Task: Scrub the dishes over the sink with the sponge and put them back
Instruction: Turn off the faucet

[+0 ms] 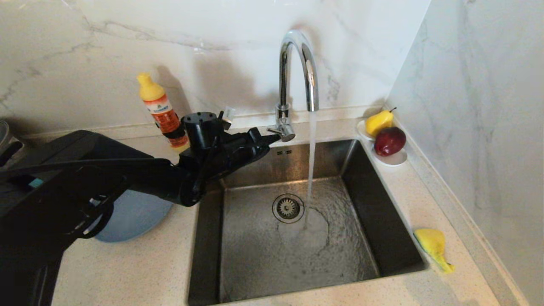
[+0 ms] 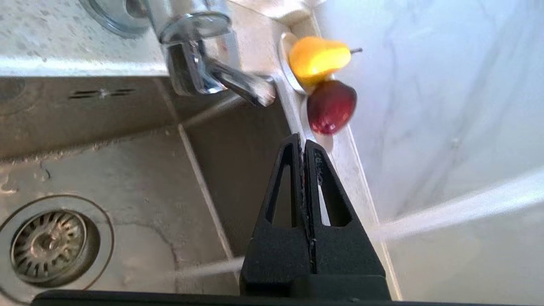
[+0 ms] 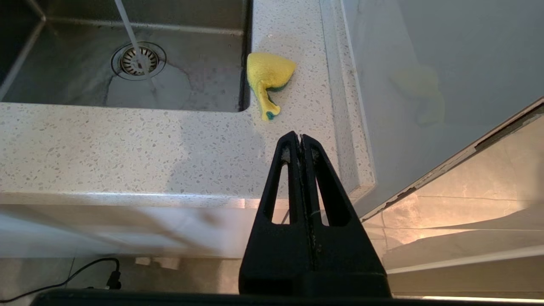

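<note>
Left hand pinched closed, empty, above sink back-left corner by tap lever. Sponge on tabletop right edge. Right hand closed, empty, off tabletop front edge.

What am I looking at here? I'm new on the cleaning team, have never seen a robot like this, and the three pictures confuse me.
It is a two-armed robot at a kitchen sink. The wide picture comes from a camera on its head. The other two come from cameras on its wrists, looking along the black fingers.

The left gripper is shut and empty, reaching toward the lever of the tap, which is running. The right gripper is also shut and empty, parked just off the counter's front edge.

On the counter: a yellow sponge to the right of the sink, a blue-grey plate on the left, partly behind the arm, an orange bottle at the back, and a small dish with a pear and an apple.
</note>
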### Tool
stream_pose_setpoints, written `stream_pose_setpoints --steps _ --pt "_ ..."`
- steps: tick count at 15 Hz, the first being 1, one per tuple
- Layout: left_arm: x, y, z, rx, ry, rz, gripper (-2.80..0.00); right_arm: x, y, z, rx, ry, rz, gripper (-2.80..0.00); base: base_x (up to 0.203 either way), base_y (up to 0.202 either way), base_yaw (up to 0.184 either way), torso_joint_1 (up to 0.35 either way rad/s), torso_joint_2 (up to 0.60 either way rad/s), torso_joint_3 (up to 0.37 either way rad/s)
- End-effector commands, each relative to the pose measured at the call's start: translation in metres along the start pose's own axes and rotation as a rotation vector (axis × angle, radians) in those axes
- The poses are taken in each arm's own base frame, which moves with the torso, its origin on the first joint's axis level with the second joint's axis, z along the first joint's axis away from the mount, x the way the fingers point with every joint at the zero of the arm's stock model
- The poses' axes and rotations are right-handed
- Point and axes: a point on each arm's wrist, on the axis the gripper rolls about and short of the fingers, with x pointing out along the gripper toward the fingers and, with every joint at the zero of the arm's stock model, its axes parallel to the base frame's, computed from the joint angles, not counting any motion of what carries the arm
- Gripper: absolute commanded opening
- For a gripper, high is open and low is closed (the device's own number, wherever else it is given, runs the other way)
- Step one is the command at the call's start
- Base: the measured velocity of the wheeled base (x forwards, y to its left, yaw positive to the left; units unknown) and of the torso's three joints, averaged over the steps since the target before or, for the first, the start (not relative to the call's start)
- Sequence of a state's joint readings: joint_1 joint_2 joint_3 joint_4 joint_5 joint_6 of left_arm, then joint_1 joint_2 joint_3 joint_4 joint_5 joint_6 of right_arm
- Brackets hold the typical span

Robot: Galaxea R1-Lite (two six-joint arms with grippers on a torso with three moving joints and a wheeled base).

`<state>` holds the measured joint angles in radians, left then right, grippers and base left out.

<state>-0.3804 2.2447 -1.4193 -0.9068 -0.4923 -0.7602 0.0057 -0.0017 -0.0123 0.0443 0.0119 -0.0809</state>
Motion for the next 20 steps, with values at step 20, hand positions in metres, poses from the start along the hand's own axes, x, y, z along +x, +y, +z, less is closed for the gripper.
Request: stream_pose_setpoints --steps 20 --pt "0.035 0.024 0.017 -0.095 -0.17 0.007 -2.8 0.0 0.0 0.0 0.0 0.0 0.001 -2.8 0.0 0.0 0.0 0.0 0.0 0.0"
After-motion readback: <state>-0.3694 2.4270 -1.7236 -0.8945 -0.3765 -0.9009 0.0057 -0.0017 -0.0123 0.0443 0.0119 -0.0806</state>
